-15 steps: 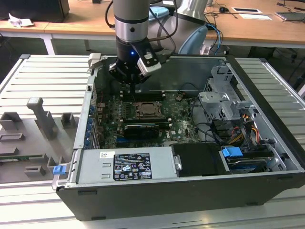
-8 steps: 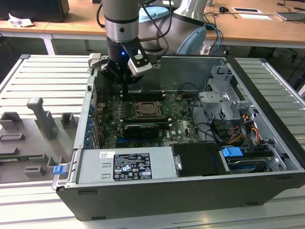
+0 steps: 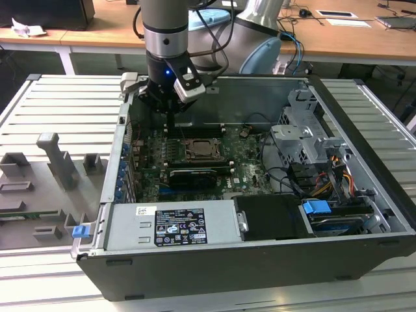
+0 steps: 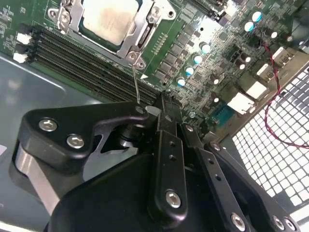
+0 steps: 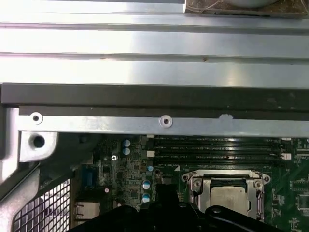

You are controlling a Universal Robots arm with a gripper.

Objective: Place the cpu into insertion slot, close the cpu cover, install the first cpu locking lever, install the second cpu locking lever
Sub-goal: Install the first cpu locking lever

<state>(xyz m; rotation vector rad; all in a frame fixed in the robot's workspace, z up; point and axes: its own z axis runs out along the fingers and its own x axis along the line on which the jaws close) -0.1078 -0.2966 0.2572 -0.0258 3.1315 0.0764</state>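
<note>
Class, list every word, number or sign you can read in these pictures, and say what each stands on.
Nothing reads clearly.
Black label on the silver power supply: print too small.
White sticker beside it: too small.
White markings on the green board: blurred.
cpu face: no readable print.

The square metal cpu is pale silvery-beige, and the metal-frame cpu cover shines silver. The flat circuit board is green, speckled with blue-topped capacitors. The end effector is matte black, and the ribbed metal worktop is pale grey.
</note>
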